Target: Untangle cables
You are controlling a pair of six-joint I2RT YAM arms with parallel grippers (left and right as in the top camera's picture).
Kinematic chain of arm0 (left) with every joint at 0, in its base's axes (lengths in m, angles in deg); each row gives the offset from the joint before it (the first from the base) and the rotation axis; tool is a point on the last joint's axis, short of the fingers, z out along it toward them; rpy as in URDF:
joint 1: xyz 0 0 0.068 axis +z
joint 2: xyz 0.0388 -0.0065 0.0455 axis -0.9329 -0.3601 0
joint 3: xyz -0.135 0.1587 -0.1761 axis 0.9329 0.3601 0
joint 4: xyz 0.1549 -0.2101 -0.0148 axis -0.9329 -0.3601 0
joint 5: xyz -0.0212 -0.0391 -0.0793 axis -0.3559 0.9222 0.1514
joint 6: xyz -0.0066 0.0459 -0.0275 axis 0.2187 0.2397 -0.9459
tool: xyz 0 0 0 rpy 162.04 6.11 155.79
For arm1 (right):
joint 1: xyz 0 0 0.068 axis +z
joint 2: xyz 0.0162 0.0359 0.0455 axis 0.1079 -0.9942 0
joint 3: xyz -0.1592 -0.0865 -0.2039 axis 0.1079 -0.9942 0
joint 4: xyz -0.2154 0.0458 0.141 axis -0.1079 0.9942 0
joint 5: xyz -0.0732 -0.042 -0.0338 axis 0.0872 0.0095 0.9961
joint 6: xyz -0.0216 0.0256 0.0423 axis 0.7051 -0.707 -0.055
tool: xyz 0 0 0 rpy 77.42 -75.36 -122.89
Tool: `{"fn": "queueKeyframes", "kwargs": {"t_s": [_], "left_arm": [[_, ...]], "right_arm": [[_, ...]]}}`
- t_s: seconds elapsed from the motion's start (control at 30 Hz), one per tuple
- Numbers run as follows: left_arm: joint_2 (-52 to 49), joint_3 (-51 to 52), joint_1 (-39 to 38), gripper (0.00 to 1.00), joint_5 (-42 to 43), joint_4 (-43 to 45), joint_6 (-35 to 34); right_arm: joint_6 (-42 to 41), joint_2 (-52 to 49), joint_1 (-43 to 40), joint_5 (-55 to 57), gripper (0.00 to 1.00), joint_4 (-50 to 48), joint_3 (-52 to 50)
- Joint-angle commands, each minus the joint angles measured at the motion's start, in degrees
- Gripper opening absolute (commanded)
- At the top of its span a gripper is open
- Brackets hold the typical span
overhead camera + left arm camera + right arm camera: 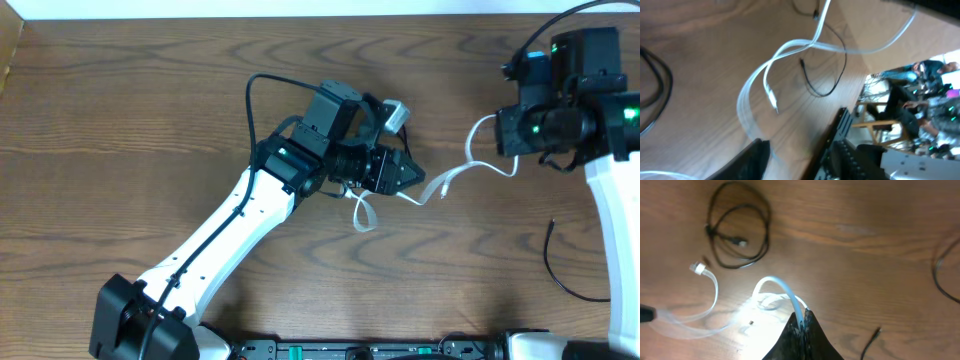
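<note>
A white cable [447,180] stretches over the wooden table between my two grippers. My left gripper [412,180] is half open, and the cable leaves its tips; a white loop [363,214] lies just below it. In the left wrist view the white cable [756,80] curls ahead of the open jaws [763,148]. My right gripper [506,142] is shut on the same cable; its wrist view shows the cable [785,289] pinched between the jaws [803,317], with a white plug end [697,269] further left. A coiled black cable [737,230] lies beyond.
A thin black cable [562,272] curves on the table at the lower right, and it also shows in the left wrist view [827,75]. Black cable pieces [944,275] lie at the right edge of the right wrist view. A thicker black arm cable [252,95] arcs over the left arm.
</note>
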Motion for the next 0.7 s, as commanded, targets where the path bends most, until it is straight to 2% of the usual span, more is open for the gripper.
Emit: {"fn": "queueKeyframes", "kwargs": {"t_s": [0.0,0.1,0.2,0.27,0.33,0.47,0.67], "left_arm": [[0.1,-0.3,0.1,0.63,-4.5,-2.6,2.0],[0.1,-0.3,0.2,0.67,-9.3,-6.1,2.0],[0.1,-0.3,0.2,0.67,-14.3,-10.8,2.4],[0.1,-0.3,0.2,0.67,-17.7,-14.0,3.3],[0.1,-0.3,0.2,0.68,-20.7,-16.7,3.3],[0.1,-0.3,0.2,0.68,-24.2,-19.1,3.3],[0.1,-0.3,0.2,0.68,-24.5,-19.1,3.3]], "right_arm": [[-2.5,-1.1,-4.2,6.5,0.01,-1.8,0.4],[-7.6,-1.6,-9.1,16.6,0.01,-4.7,0.4],[-17.1,-1.4,-16.7,24.5,0.01,-7.5,0.4],[-24.0,-1.4,-23.5,23.0,0.01,-9.1,0.4],[-27.3,-1.5,-29.5,17.9,0.01,-10.4,0.4],[-25.5,-2.1,-39.8,0.5,0.01,-13.4,0.4],[-18.2,-2.2,-40.3,-1.0,0.01,-13.6,0.4]]}}
